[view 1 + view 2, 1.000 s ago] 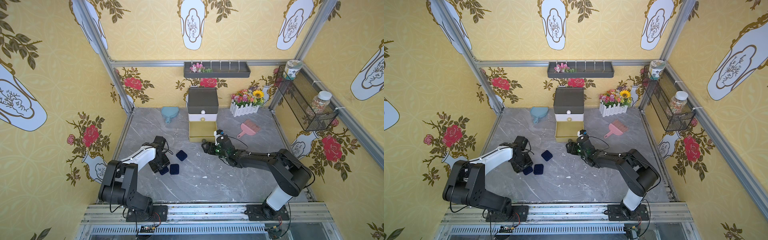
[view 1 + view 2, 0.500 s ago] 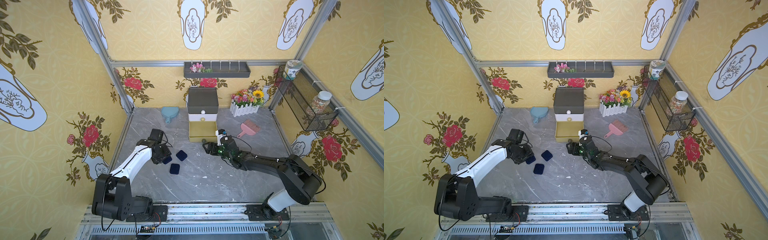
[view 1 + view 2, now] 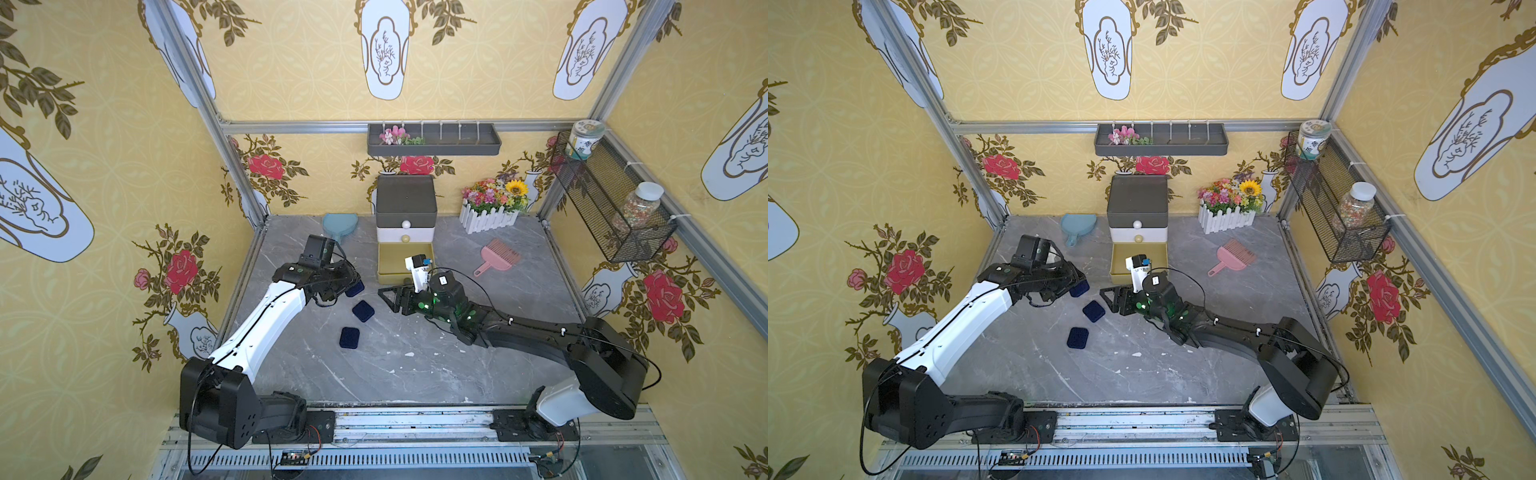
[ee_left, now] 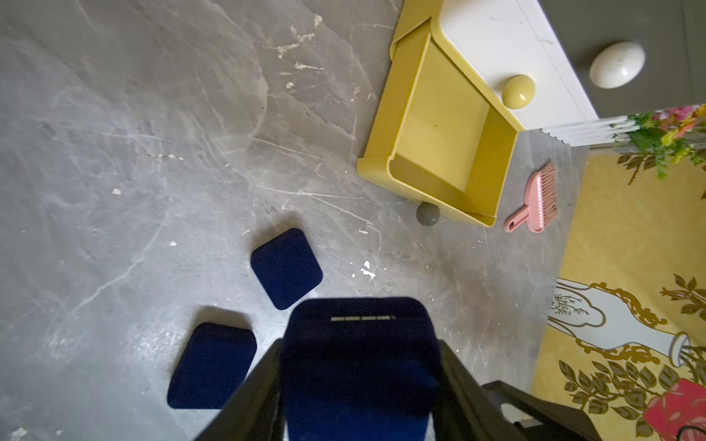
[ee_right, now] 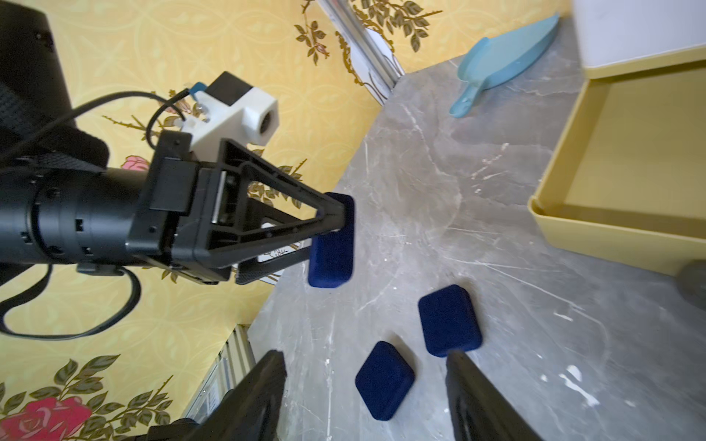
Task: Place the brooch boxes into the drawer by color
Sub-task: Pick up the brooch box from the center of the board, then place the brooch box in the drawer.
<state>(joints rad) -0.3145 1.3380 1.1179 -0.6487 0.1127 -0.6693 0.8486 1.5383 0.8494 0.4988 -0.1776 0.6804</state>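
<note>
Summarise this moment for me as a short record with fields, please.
left gripper: shut on a navy brooch box, held clear of the table
right gripper: open and empty, by the front of the yellow drawer
loose navy boxes: two, and, lying flat on the table, apart from each other
yellow drawer: pulled out, nothing inside
chest: white and grey drawers shut
other colours: no red or black boxes in view
</note>
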